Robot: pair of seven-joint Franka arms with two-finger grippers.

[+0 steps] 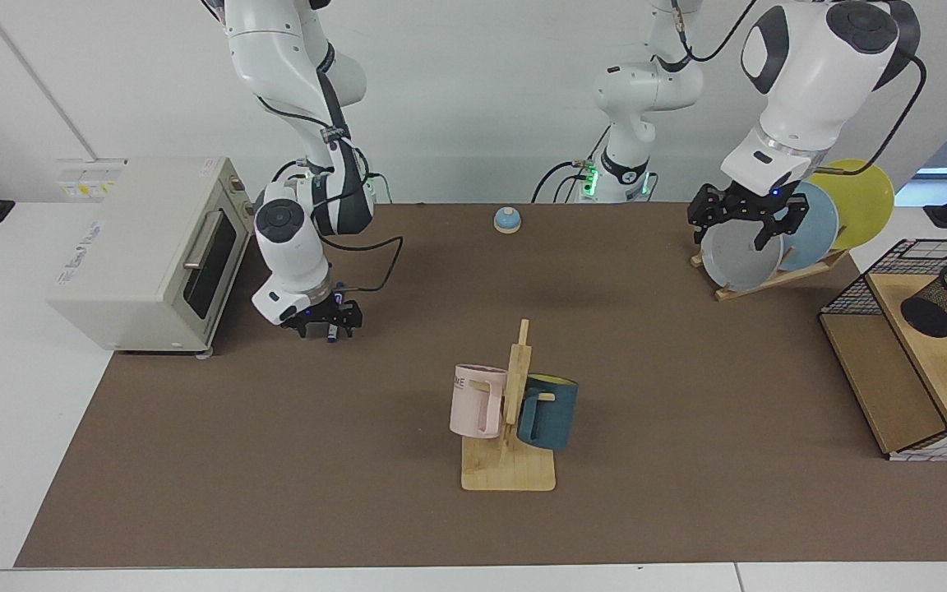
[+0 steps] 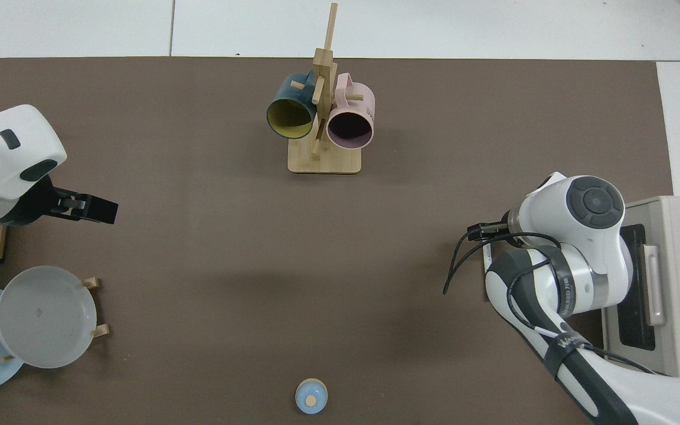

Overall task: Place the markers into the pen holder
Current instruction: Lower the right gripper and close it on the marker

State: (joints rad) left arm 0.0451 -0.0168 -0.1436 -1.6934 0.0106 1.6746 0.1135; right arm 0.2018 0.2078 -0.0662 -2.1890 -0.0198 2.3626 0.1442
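Right gripper (image 1: 327, 322) is down at mat level beside the toaster oven (image 1: 145, 251), fingers straddling the marker (image 1: 331, 332), which lies flat on the brown mat (image 1: 276, 460); only a short bit of it shows below the gripper in the facing view, and the arm hides nearly all of it from above. Fingers look spread on either side of the pen, no clear clamp on it, so I read this as the moment just ahead of the pinch (a judgement, the contact itself is hidden). Coming straight down suits a thin pen lying flat. Marker's long axis runs roughly from the robots' side toward the camera; which end carries the cap can't be told here. Pen holder (image 1: 946, 301) stands upright on the wooden shelf of the wire basket (image 1: 852, 292), far across the table, mouth facing up. Left gripper (image 1: 743, 215) waits with fingers apart by the plate rack (image 1: 769, 275).
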